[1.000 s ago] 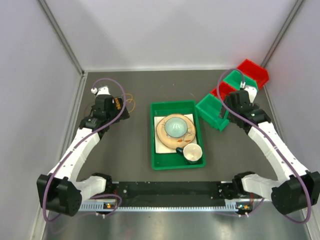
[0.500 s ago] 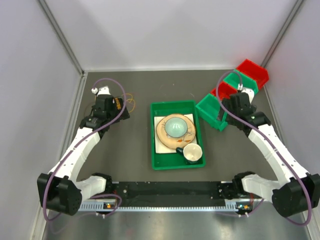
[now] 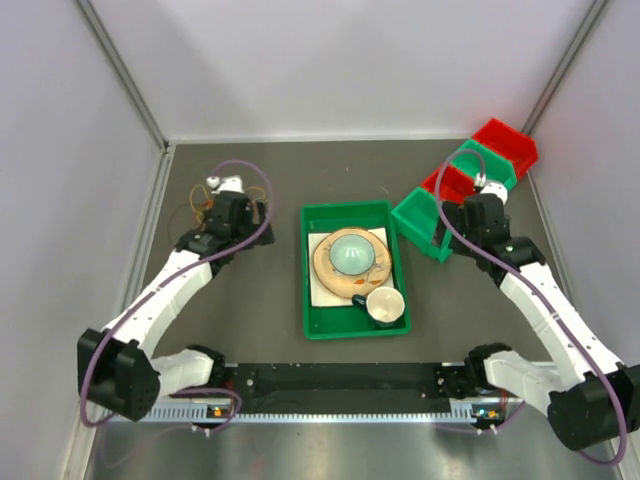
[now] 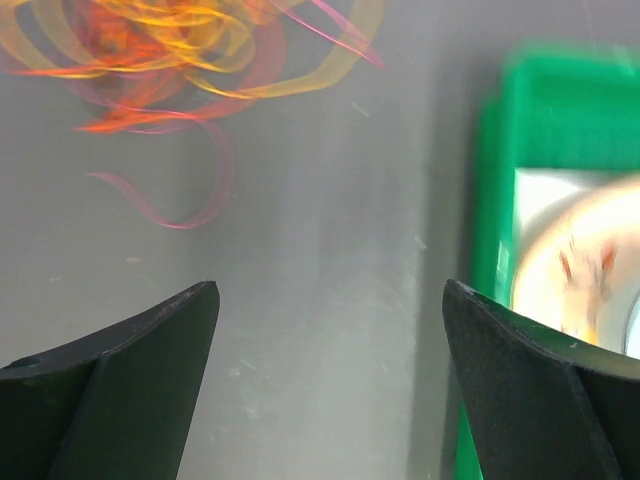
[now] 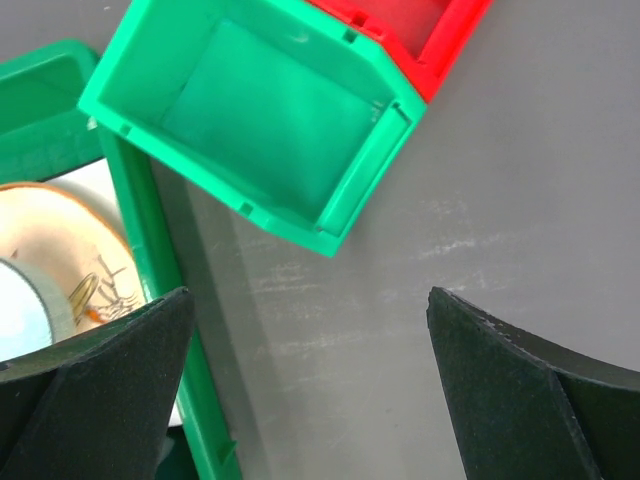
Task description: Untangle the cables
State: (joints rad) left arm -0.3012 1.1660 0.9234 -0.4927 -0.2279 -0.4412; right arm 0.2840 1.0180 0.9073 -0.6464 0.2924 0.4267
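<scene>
While both arms stretch away from their bases at the near edge of the counter [image 3: 250, 300], neither holds anything. The left arm bends its elbow out to the near left and angles its forearm toward the far left part of the counter, wrist pointed downward. The left claw [image 4: 328, 290] hangs with its jaws spread wide over bare grey surface, touching nothing. The cables [image 4: 150, 40], a loose knot of thin yellow-orange and red loops, lie on the counter just beyond one black finger, blurred in the left wrist view; from above they show as faint orange rings [image 3: 192, 210] beside the wrist, on its far-left side. The green tray [image 3: 305, 280] sits on the claw's other side, mid-counter, carrying a plate [image 3: 330, 270] with a pale bowl [image 3: 352, 252] on it and a cup [image 3: 385, 305].

The right arm mirrors the pose, elbow at the near right, forearm slanting inward toward the far right. The right claw [image 5: 308, 295], likewise released, hovers over bare counter near an empty green bin [image 5: 270, 110] that touches a red bin [image 5: 420, 25].
</scene>
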